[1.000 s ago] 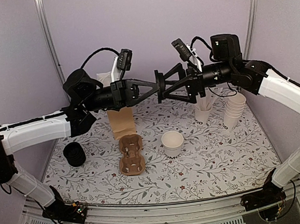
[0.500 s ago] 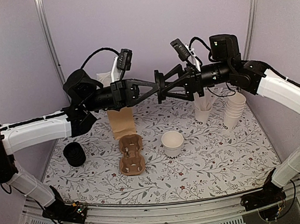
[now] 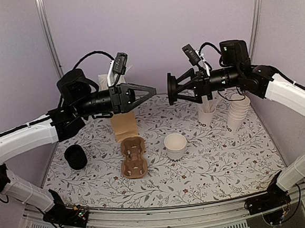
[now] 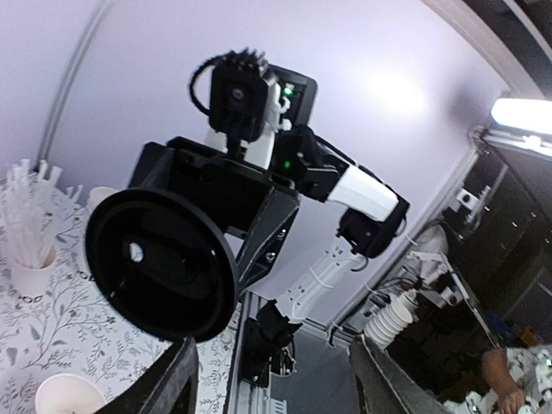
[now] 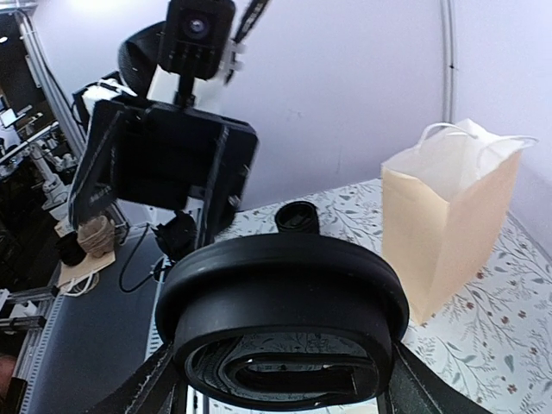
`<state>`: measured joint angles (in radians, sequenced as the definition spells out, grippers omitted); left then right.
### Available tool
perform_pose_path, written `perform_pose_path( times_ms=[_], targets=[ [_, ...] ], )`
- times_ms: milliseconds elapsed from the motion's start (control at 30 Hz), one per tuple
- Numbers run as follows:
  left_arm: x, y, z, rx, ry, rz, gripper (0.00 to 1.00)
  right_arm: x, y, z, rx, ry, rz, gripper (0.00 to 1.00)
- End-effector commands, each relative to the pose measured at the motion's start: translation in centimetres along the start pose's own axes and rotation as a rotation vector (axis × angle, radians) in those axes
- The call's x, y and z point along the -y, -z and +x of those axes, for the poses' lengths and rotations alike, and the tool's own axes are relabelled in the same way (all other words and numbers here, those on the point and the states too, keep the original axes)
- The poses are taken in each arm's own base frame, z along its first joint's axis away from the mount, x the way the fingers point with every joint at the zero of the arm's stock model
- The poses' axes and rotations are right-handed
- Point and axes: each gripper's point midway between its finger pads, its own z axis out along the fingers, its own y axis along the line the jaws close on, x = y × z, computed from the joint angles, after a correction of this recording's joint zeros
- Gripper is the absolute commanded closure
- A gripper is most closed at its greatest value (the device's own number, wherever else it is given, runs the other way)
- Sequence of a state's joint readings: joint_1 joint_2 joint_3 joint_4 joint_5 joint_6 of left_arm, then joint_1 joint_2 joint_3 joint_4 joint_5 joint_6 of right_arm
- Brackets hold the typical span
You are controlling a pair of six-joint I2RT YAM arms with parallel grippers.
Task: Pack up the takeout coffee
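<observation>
No lidded takeout coffee is in view. A lidless white cup (image 3: 175,145) stands mid-table. High above the table, my right gripper (image 3: 176,89) is shut on a black round lid (image 3: 169,88), clamping its rim from both sides; the right wrist view has the lid (image 5: 280,319) filling the span between the fingers. My left gripper (image 3: 150,89) hangs a short way left of the lid, apart from it. Its fingers (image 4: 172,379) stand wide with nothing between them, and the lid (image 4: 159,263) faces it.
A brown paper bag (image 3: 124,124) stands at the back left, with a cardboard cup carrier (image 3: 133,158) in front of it. A stack of black lids (image 3: 75,157) sits at far left. At right are a cup of straws (image 3: 206,112) and nested white cups (image 3: 238,111).
Both grippers met at the lid earlier. My left gripper has since opened, released the lid and drawn back left. The right gripper closed on the lid and shifted slightly right.
</observation>
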<state>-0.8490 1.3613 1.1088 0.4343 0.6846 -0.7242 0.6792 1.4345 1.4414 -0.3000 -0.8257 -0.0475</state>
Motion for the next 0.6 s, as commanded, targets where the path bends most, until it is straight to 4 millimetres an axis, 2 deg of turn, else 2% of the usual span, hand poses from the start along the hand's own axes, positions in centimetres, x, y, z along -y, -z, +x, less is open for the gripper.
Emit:
perform_pose_path(
  times_ms=[0,100,167,333,433,567],
  targets=[
    [-5.8,2.6,0.9,-0.045,0.023,-0.418,0.39,1.4,3.0,1.3,-0.03,0.069,0.132,0.31],
    [-11.4,4.1,4.3,-0.196,0.124,-0.702,0.44,1.8,4.7,2.8,-0.075,0.109,0.222,0.31],
    [-13.5,4.1,6.2,-0.268,0.169,-0.791,0.47,2.2,5.6,3.7,-0.102,0.128,0.279,0.3],
    [-17.0,2.4,10.1,-0.425,0.211,-0.907,0.51,2.1,7.7,5.4,-0.136,0.152,0.37,0.3],
    [-19.2,1.6,12.3,-0.532,0.214,-0.997,0.51,1.9,8.1,6.2,-0.142,0.143,0.379,0.3],
    [-21.1,0.4,14.7,-0.638,0.228,-1.055,0.52,2.2,8.6,6.4,-0.151,0.144,0.4,0.3]
  ],
)
